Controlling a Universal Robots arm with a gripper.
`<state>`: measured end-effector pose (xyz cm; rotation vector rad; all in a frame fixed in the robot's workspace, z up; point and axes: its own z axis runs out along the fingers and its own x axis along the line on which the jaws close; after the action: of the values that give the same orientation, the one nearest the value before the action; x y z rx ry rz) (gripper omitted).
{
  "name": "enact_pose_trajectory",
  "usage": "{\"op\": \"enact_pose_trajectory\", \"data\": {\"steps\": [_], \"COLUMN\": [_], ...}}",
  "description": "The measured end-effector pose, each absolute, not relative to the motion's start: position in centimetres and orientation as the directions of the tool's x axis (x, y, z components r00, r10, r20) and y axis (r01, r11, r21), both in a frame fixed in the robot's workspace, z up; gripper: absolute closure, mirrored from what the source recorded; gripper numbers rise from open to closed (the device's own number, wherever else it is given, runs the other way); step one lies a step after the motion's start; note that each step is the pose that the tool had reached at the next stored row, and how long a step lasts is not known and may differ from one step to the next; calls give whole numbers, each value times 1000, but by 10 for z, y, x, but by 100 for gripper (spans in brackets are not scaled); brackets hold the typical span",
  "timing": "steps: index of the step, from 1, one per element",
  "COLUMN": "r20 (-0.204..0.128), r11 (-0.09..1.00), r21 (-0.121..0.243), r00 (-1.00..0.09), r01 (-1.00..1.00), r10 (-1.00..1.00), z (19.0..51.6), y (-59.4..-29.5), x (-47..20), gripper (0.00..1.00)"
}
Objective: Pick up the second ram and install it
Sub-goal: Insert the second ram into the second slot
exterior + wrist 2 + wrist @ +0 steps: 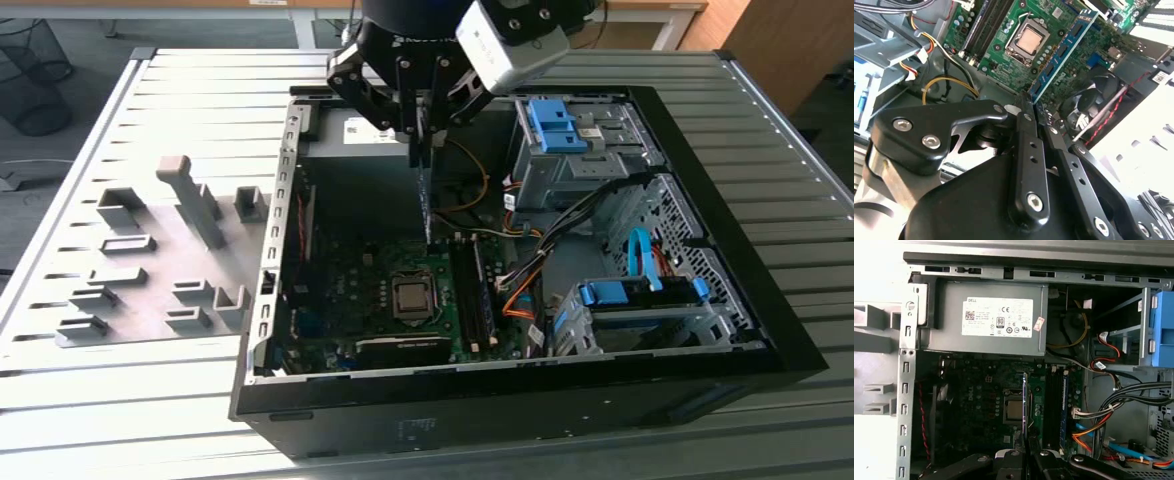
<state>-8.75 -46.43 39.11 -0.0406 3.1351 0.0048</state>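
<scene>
1. Blue and slim, the second ram (426, 205) is hanging edge-down from the gripper (422, 150) in the exterior view, its lower end reaching toward the green motherboard (360, 290) inside the open computer case (747, 330).
2. Black gripper fingers (1026, 150) are pinching narrowly together in the second wrist view — they are clamping the upper end of the second ram (1061, 50), whose row of black chips is running away from the fingers over the board.
3. In the first wrist view the second ram (1025, 400) is showing as a thin upright strip rising from between the fingertips of the gripper (1026, 452), just beside the processor socket (1015, 409).
4. The stick is hovering above the board, between the processor socket (412, 296) and the dark memory slots (467, 290) toward the exterior view's right — whether it is touching a slot I cannot tell.
5. A blue module (1063, 410) is already sitting in one of those slots in the first wrist view.
6. At the far end of the case the grey power supply (989, 315) is lying, and on the exterior view's left grey holder blocks (160, 260) are standing on the slatted metal table (160, 100), well apart from the gripper.
</scene>
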Motion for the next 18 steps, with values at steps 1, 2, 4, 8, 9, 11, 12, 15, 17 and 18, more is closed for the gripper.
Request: {"op": "enact_pose_trajectory", "data": {"steps": [1,2,4,8,9,11,12,15,17,18], "r20": [-6,-6,-6,-6,-6,-6,-6,-6,-6,-6], "r11": [1000,1000,1000,1000,1000,1000,1000,1000,1000,1000], "r21": [3,3,3,3,3,3,3,3,3,3], "r00": [-1000,-1000,-1000,-1000,-1000,-1000,-1000,-1000,-1000,-1000], "r01": [-26,-26,-25,-25,-24,-25,-25,-25,-25,-25], "r10": [-26,-26,-25,-25,-24,-25,-25,-25,-25,-25], "z": [390,390,388,386,385,383,382,379,378,377], "y": [-464,-464,-464,-464,-464,-464,-464,-464,-464,-464], "x": [-86,-83,-80,-78,-78,-78,-78,-78,-78,-78], "gripper": [86,86,86,86,86,86,86,86,86,86]}}
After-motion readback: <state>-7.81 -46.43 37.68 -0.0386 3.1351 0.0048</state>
